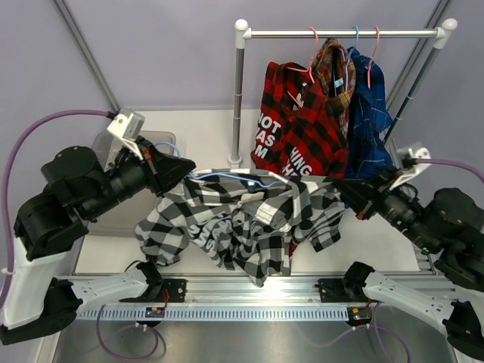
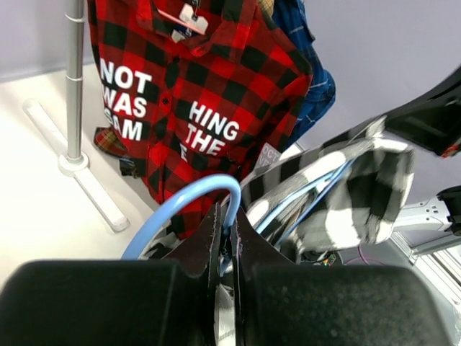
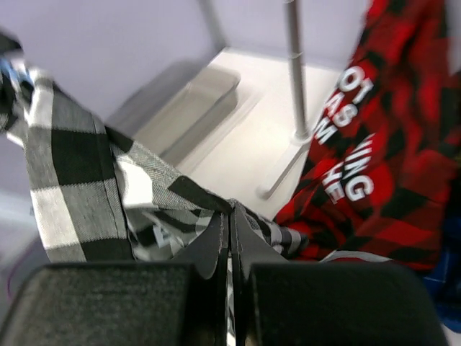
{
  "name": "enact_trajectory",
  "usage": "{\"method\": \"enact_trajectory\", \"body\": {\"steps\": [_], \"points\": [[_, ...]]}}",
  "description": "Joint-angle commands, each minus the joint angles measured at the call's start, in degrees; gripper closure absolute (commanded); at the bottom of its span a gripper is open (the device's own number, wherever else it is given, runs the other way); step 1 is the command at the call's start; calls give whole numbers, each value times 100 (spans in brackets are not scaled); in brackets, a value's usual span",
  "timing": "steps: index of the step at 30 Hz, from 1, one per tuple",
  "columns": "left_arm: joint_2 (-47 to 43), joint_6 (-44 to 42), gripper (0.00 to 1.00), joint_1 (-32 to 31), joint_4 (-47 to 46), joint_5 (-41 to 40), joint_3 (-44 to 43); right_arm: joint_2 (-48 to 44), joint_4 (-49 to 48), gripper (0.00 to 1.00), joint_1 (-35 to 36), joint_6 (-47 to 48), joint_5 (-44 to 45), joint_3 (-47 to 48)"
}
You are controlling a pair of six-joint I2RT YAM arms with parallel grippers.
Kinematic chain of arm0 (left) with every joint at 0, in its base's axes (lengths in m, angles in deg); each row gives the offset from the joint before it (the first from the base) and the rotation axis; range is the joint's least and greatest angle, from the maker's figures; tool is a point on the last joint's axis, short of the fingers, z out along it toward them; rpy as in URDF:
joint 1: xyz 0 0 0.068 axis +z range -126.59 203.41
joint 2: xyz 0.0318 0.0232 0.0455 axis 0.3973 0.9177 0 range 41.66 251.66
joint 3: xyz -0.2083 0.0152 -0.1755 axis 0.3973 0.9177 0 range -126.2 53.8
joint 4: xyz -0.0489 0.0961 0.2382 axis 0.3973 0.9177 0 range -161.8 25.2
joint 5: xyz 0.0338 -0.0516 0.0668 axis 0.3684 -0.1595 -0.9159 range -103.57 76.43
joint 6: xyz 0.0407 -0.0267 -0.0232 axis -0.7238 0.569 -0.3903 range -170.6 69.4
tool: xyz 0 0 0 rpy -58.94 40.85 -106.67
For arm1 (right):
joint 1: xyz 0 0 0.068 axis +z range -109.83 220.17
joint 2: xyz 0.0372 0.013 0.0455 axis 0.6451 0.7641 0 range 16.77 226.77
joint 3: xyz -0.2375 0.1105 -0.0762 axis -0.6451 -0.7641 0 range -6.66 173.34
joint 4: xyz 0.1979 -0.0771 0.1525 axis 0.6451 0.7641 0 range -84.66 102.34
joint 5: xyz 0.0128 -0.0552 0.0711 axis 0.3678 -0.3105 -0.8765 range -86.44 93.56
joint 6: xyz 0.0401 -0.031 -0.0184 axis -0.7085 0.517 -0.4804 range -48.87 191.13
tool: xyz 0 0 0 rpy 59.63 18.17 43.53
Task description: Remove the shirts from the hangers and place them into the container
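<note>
My left gripper [image 2: 225, 220] pinches the light blue hanger [image 2: 189, 196]. My right gripper [image 3: 230, 214] pinches cloth of the black-and-white shirt [image 1: 227, 223], which sags between them. I'd draw the right away steadily, holding the hanger level.

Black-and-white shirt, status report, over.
Left pincer shut on blue hanger hook. Right pincer shut on black-and-white shirt edge. Shirt stretched between pincers, hanger still in it. Container at left, red-and-black shirt hanging close behind.

Black-and-white shirt [image 1: 227, 219] blocks the middle (rail post [image 1: 237, 98] behind); hanging shirts [image 1: 302, 128] crowd right.
</note>
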Motion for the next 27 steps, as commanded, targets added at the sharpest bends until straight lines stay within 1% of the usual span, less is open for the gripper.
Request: {"method": "enact_trajectory", "body": {"steps": [1,2,4,5,7,8,11,16,19,21,23,26,27], "points": [[65,-180,100,22,11,-523,-68,-308,69,100,-36,-610,2613,294],[30,-198,100,22,-129,-357,11,-221,272,100,-36,-872,2862,434],[-58,-250,100,22,-358,-76,117,-89,702,100,-36,-1058,3223,488],[-233,-259,100,13,-725,343,291,94,835,100,-45,-1285,3303,462],[-383,-242,100,22,-1156,845,407,288,977,100,-36,-1462,3295,304],[-471,-216,100,22,-1246,987,416,350,951,100,-36,-1594,3234,59],[-568,-137,100,22,-1440,1419,355,684,837,100,-45,-1770,2839,-408],[-770,4,100,22,-1923,2051,398,1167,-32,100,-36,-1911,1513,-1198],[-762,92,100,13,-1967,2088,381,1326,-612,100,-28,-1955,547,-1419],[-718,101,100,22,-2020,1966,416,1379,-754,100,25,-1981,299,-1437],[-630,66,100,22,-2011,1921,434,1327,-711,100,130,-1938,324,-1411],[-306,-109,100,22,-1793,1701,337,1116,-211,100,148,-1780,657,-1060],[-209,-171,100,22,-1600,1640,302,1055,208,100,148,-1710,884,-911]]}}
